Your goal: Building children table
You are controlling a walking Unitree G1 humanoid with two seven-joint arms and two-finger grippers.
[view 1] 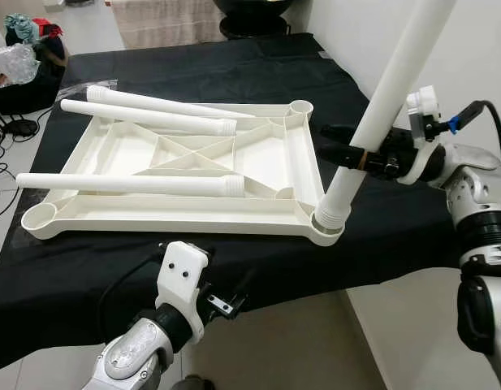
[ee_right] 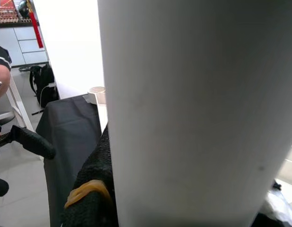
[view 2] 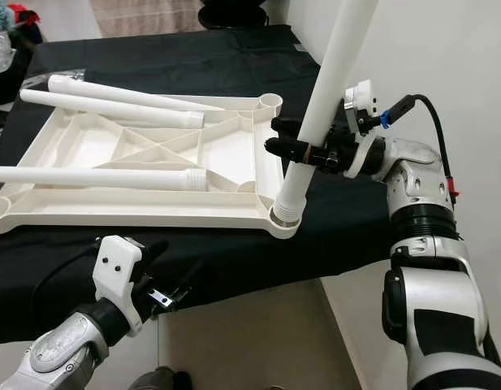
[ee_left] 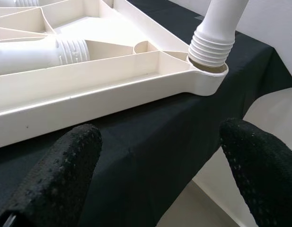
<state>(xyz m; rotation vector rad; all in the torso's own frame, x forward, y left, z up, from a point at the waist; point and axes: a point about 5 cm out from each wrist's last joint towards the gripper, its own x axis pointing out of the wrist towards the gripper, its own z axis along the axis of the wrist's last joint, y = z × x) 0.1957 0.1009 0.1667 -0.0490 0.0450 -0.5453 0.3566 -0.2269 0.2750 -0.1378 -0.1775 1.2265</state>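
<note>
The white table top (view 1: 177,223) lies upside down on a black cloth. A white leg (view 1: 380,114) stands tilted in its near right corner socket (view 1: 330,226), ribbed end (ee_left: 209,47) down. My right gripper (view 1: 347,154) is shut on this leg a little above the socket; the leg's side (ee_right: 193,113) sits close before the right wrist camera. Three loose legs lie across the top: one near the front (view 1: 128,184) and two at the back (view 1: 149,118). My left gripper (view 1: 226,302) is held open in front of the table top, a little above its height, its fingers (ee_left: 60,175) apart with nothing between them.
The black cloth (view 1: 234,268) hangs over the front edge. A white wall (view 1: 445,49) runs along the right side. Bags and clutter (view 1: 23,57) sit on the floor at the far left. A person's arm (ee_right: 1,71) and a black backpack (ee_right: 41,80) appear in the right wrist view.
</note>
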